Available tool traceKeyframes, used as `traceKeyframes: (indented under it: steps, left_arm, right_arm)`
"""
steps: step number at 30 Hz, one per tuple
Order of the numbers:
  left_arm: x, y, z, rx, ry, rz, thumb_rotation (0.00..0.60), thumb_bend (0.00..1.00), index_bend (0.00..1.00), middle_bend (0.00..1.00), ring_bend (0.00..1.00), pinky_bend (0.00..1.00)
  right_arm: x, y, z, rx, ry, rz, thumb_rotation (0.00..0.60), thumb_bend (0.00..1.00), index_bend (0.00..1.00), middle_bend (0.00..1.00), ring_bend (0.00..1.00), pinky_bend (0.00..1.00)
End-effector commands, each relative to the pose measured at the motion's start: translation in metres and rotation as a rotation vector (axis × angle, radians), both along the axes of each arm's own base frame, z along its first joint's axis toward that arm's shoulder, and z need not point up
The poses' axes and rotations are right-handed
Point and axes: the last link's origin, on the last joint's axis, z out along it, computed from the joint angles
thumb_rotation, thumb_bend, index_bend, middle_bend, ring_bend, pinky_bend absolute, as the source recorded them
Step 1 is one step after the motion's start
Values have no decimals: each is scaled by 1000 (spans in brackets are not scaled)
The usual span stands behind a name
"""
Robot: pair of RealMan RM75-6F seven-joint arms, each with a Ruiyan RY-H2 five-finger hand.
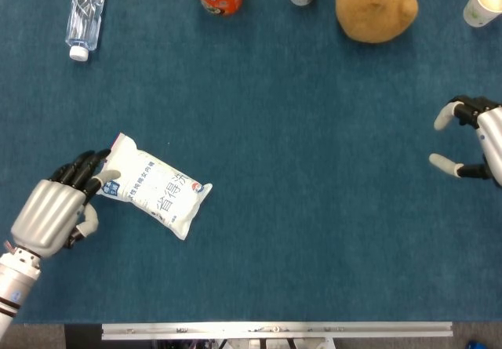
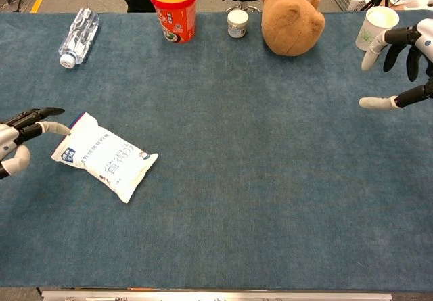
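Pouch: white pouch [image 1: 153, 186] lies flat on the table [image 1: 314, 208].
Left hand [image 1: 59, 208]: fingertips meet the pouch's far-left corner — nothing held.
Right hand [image 1: 480, 141]: far right of the pouch — spread wide, empty.

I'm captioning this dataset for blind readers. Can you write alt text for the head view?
The robot's left hand touches the corner of a white pouch lying on blue table felt, while its right hand hovers open at the far edge.

The surface [image 1: 314, 208] is deep blue felt. On it lies a white packet [image 1: 153, 184] with blue print and a red-edged corner. Behind the packet: a clear bottle [image 1: 85, 8], red-orange tub [image 2: 173, 7], tan-brown plush bear [image 2: 292, 18], white cup [image 2: 375, 27].
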Motion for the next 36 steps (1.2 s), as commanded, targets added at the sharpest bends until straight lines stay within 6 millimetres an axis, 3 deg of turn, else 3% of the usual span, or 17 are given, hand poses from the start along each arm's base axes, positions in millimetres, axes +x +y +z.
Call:
traceKeyframes:
  steps: [1, 4, 6, 16, 36]
  left_arm:
    - [-1, -1, -5, -21, 6, -2, 0, 792, 184, 36, 52, 213]
    - [-3, -1, -7, -27, 25, -7, 0, 596, 173, 27, 49, 213]
    - [-4, -1, -9, -31, 32, -10, 0, 394, 163, 21, 48, 213]
    - [-3, 0, -16, -50, 31, -14, 0, 26, 148, 9, 39, 213]
    - [5, 4, -37, -66, 9, -43, 0, 0, 142, 0, 33, 202]
  right_arm:
    - [-1, 0, 1, -3, 0, -2, 600, 0, 525, 500, 501, 652]
    - [-2, 1, 1, -4, 0, -6, 600, 0, 525, 500, 501, 652]
    - [-3, 1, 2, -4, 1, -10, 600, 0, 526, 500, 501, 652]
    - [-6, 1, 2, -5, -3, -17, 600, 0, 526, 500, 501, 652]
    - [-11, 3, 1, -1, -5, -32, 600, 0, 526, 500, 501, 652]
